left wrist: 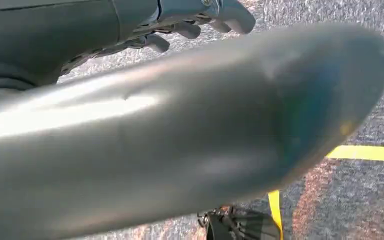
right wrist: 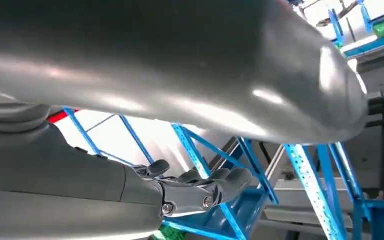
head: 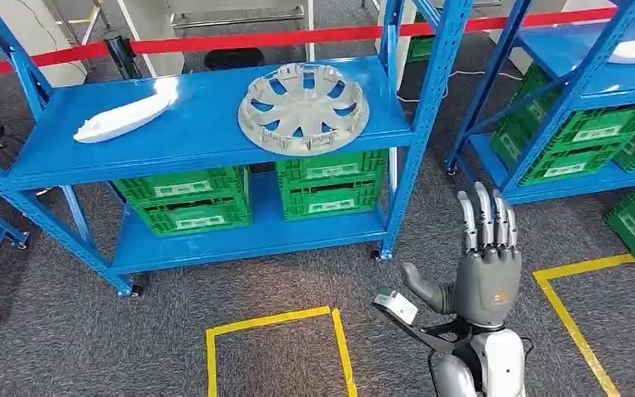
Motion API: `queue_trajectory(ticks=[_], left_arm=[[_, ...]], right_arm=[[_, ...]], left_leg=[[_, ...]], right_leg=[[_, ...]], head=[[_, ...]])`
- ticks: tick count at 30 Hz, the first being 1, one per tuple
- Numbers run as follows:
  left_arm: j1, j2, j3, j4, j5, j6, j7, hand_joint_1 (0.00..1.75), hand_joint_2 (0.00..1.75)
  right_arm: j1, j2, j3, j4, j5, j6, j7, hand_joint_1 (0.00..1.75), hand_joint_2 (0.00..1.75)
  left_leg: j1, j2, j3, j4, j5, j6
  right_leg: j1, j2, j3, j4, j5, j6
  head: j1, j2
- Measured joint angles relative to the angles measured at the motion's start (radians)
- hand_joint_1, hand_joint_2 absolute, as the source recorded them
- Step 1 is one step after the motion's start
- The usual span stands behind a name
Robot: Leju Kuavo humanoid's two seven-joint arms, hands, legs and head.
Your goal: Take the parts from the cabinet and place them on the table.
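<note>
Right hand [head: 486,269] raised in front of the body, fingers straight and apart, holding nothing. Left hand [left wrist: 190,22] seen above grey carpet; fingers partly curled, grasp impossible to tell. Ahead and leftward, on the blue metal rack's top shelf [head: 207,132]: round silver plastic hubcap [head: 303,107], to its left long white moulded part [head: 126,116], long axis running left-right. Green plastic crates [head: 331,184] below; labels unreadable.

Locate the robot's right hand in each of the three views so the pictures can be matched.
Head view: the right hand is raised low on the right, open, fingers straight up, over the grey carpet.
Left wrist view: not in it; the hand there is the left hand.
Right wrist view: its fingers stretch toward blue rack posts.
Shared landmark: the blue rack.
</note>
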Motion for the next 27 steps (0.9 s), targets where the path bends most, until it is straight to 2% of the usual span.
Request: queue_trajectory(ticks=[1,2,3,4,5,6,8,9,10,13,14,15,16,18,19,20,21,23,24,25,27], left_arm=[[-0.001,0.000,0.000,0.000,0.000,-0.001,-0.001,0.00,0.00],[-0.001,0.000,0.000,0.000,0.000,-0.001,-0.002,0.00,0.00],[0.001,0.000,0.000,0.000,0.000,-0.001,-0.004,0.00,0.00],[0.003,0.000,0.000,0.000,0.000,-0.002,-0.007,0.00,0.00],[0.005,0.000,0.000,0.000,0.000,-0.002,-0.011,0.00,0.00],[0.005,0.000,0.000,0.000,0.000,-0.002,-0.013,0.00,0.00],[0.004,0.002,0.000,0.000,0.001,-0.003,-0.018,0.00,0.00],[0.004,0.002,0.000,0.000,0.002,-0.003,-0.019,0.00,0.00],[0.001,0.002,0.000,0.000,0.004,-0.003,-0.020,0.00,0.00],[0.003,0.002,0.000,0.000,0.010,-0.003,-0.020,0.00,0.00],[0.003,0.001,0.000,0.000,0.013,-0.003,-0.019,0.00,0.00],[0.003,0.002,0.000,0.000,0.013,-0.003,-0.019,0.00,0.00],[0.002,0.002,0.000,0.000,0.013,-0.003,-0.019,0.00,0.00],[0.001,0.002,0.000,0.000,0.012,-0.003,-0.018,0.00,0.00],[0.002,0.002,0.000,0.000,0.012,-0.003,-0.016,0.00,0.00],[0.003,0.002,0.000,0.000,0.012,-0.003,-0.016,0.00,0.00],[0.004,0.002,0.000,0.000,0.012,-0.003,-0.017,0.00,0.00],[0.003,0.002,0.000,0.000,0.012,-0.004,-0.021,0.00,0.00],[0.004,0.002,0.000,0.000,0.012,-0.004,-0.023,0.00,0.00],[0.001,0.002,0.000,0.000,0.012,-0.005,-0.024,0.00,0.00],[0.001,0.002,0.000,0.000,0.013,-0.005,-0.025,0.00,0.00]], right_arm=[[0.000,0.000,0.000,-0.001,0.000,0.000,0.003,0.00,0.00],[0.002,0.000,0.000,-0.001,0.000,0.001,0.003,0.00,0.00],[0.004,0.000,-0.001,-0.001,0.000,0.001,0.003,0.00,0.00],[0.007,0.000,-0.001,-0.001,0.000,0.001,0.003,0.00,0.00],[0.012,0.000,-0.001,-0.001,0.000,0.001,0.003,0.00,0.00],[0.014,0.000,-0.002,-0.001,0.000,0.000,0.003,0.00,0.00],[0.013,0.000,-0.003,-0.001,-0.001,0.000,0.003,0.00,0.00],[0.013,0.000,-0.004,-0.001,-0.005,0.000,0.003,0.00,0.00],[0.012,0.000,-0.004,-0.001,-0.008,0.000,0.003,0.00,0.00],[0.010,0.000,-0.005,0.000,-0.016,-0.003,0.001,0.00,0.00],[0.009,0.000,-0.005,-0.001,-0.018,-0.004,0.002,0.00,0.00],[0.007,0.000,-0.006,0.000,-0.019,-0.006,0.000,0.00,0.00],[0.003,0.000,-0.006,0.000,-0.019,-0.011,-0.005,0.00,0.00],[0.004,0.000,-0.008,0.001,-0.019,-0.013,-0.008,0.00,0.00],[0.005,0.000,-0.008,0.003,-0.019,-0.014,-0.008,0.00,0.00],[0.005,0.000,-0.009,0.003,-0.019,-0.014,-0.009,0.00,0.00],[0.005,0.000,-0.009,0.003,-0.019,-0.014,-0.009,0.00,0.00],[0.005,0.000,-0.010,0.003,-0.018,-0.013,-0.011,0.00,0.00],[0.005,0.000,-0.010,0.003,-0.018,-0.013,-0.012,0.00,0.00],[0.003,0.001,-0.009,0.003,-0.018,-0.012,-0.012,0.00,0.00],[0.003,0.003,-0.010,0.003,-0.018,-0.012,-0.011,0.00,0.00]], left_leg=[[0.001,0.001,-0.031,0.061,-0.029,-0.003],[0.003,0.002,-0.080,0.148,-0.064,-0.007],[0.004,0.002,-0.122,0.217,-0.086,-0.010],[0.004,0.002,-0.156,0.267,-0.092,-0.012],[0.005,0.002,-0.169,0.269,-0.068,-0.013],[0.005,0.002,-0.156,0.220,-0.021,-0.012],[0.006,0.004,-0.088,0.051,0.083,-0.006],[0.005,0.008,-0.068,-0.004,0.094,-0.001],[0.001,0.006,-0.052,-0.024,0.079,0.007],[-0.001,0.004,-0.057,-0.022,0.077,0.025],[0.007,0.003,-0.050,-0.032,0.082,0.033],[0.006,0.003,-0.045,-0.034,0.080,0.037],[0.007,0.004,-0.044,-0.034,0.078,0.043],[0.006,0.004,-0.042,-0.033,0.072,0.049],[0.006,0.004,-0.040,-0.033,0.067,0.050],[0.006,0.003,-0.035,-0.033,0.064,0.049],[0.006,0.001,-0.028,-0.033,0.058,0.048],[0.006,-0.002,-0.007,-0.033,0.046,0.043],[0.006,-0.001,-0.005,-0.033,0.038,0.038],[-0.002,-0.003,-0.004,-0.030,0.031,0.030],[0.001,-0.003,0.001,-0.039,0.027,0.019]], right_leg=[[0.000,-0.002,0.005,-0.001,-0.002,-0.006],[0.000,-0.003,0.007,-0.001,-0.005,-0.011],[0.001,-0.003,0.009,-0.001,-0.009,-0.014],[0.001,-0.002,0.012,-0.001,-0.012,-0.015],[0.001,-0.001,0.018,-0.001,-0.016,-0.014],[0.000,0.001,0.025,-0.001,-0.021,-0.012],[0.000,0.001,0.043,-0.001,-0.032,-0.005],[0.001,0.001,0.044,0.000,-0.038,0.001],[0.008,0.003,0.044,0.004,-0.045,0.010],[0.006,0.001,0.048,-0.008,-0.044,0.025],[0.005,0.002,0.050,-0.004,-0.050,0.031],[0.004,0.002,0.046,0.018,-0.060,0.037],[0.003,0.002,0.016,0.075,-0.092,0.041],[0.001,0.002,-0.080,0.248,-0.166,0.047],[0.001,0.002,-0.117,0.304,-0.177,0.048],[0.001,0.002,-0.135,0.318,-0.159,0.047],[0.000,0.002,-0.126,0.280,-0.119,0.046],[0.000,0.001,-0.050,0.100,-0.006,0.039],[0.001,0.000,-0.019,0.021,0.018,0.033],[0.009,0.001,-0.008,0.007,-0.002,0.029],[0.012,0.003,-0.008,0.009,-0.006,0.017]], head=[[-0.002,0.000],[-0.002,0.000],[-0.001,0.000],[-0.002,0.000],[-0.002,0.000],[-0.002,0.000],[-0.002,0.000],[-0.002,0.000],[-0.003,0.000],[-0.001,0.000],[-0.002,0.000],[0.000,0.000],[0.002,0.000],[0.002,0.000],[0.002,0.000],[0.002,0.000],[0.002,0.000],[0.002,0.000],[0.002,0.000],[0.002,0.000],[0.001,0.000]])
